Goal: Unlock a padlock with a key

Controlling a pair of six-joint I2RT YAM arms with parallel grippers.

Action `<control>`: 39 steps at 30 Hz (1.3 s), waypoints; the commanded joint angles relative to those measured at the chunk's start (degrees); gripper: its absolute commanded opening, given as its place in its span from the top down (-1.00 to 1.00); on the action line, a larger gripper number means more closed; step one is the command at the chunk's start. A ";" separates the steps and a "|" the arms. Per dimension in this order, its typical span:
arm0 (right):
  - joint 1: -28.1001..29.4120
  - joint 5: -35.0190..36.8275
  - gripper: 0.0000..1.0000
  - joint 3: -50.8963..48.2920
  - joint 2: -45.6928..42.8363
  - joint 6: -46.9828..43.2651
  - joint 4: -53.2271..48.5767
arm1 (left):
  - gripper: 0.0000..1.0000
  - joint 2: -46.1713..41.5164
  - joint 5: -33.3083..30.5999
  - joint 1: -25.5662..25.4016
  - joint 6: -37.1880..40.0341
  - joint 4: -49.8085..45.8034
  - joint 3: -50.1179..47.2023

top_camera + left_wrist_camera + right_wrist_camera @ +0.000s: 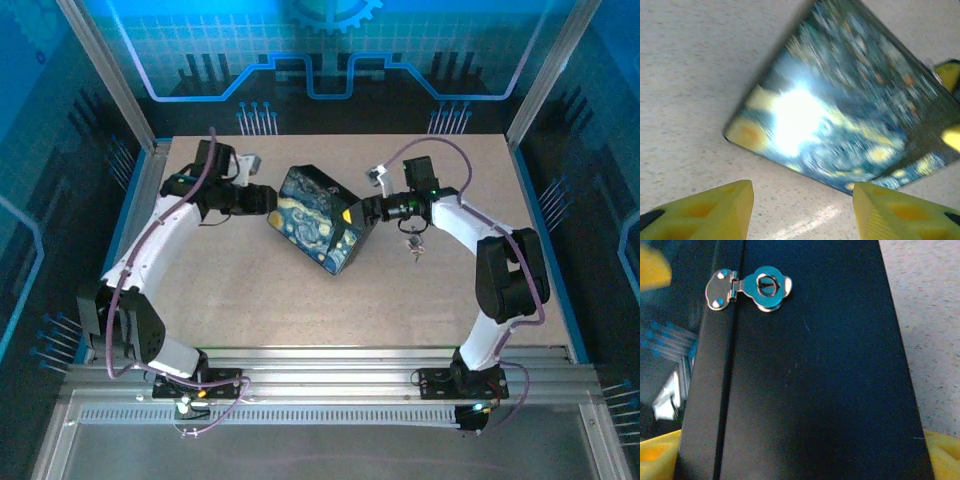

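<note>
Right wrist, hasp (pixel 767 287) (upper left) on box (pixel 815 380), beyond right jaws

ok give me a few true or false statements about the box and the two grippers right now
1. The starry-night tin box is held above the table between the left gripper and the right gripper. True.
2. The left gripper's fingers are clamped on the box. False: they stand apart, with the box ahead of them and untouched by them.
3. A silvery hasp sits on the box's black side. True.
4. The box sits square to the table's edges. False: it is turned at an angle to them.
</note>
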 commanded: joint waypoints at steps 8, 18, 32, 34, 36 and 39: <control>0.43 7.75 -0.65 -8.40 1.02 35.88 30.68 | -0.12 10.77 -13.12 -7.40 -0.74 -0.54 6.03; 2.76 14.05 -0.75 -9.14 2.54 37.65 31.50 | -0.13 20.98 -18.87 -9.58 -7.95 10.74 7.74; 0.07 14.64 -1.00 -7.04 2.74 34.24 26.15 | -0.13 28.31 -22.67 -10.52 -7.64 10.30 11.40; -0.92 14.70 -1.00 -6.40 2.23 33.47 22.56 | -0.13 28.88 -22.94 -10.64 -7.51 9.78 12.07; -1.76 14.32 -1.00 -5.35 2.12 32.44 19.17 | -0.13 29.61 -22.97 -10.64 -7.29 9.30 12.77; -2.76 13.93 -1.00 -5.75 1.63 31.44 18.50 | -0.12 30.60 -22.93 -10.65 -7.11 8.67 13.90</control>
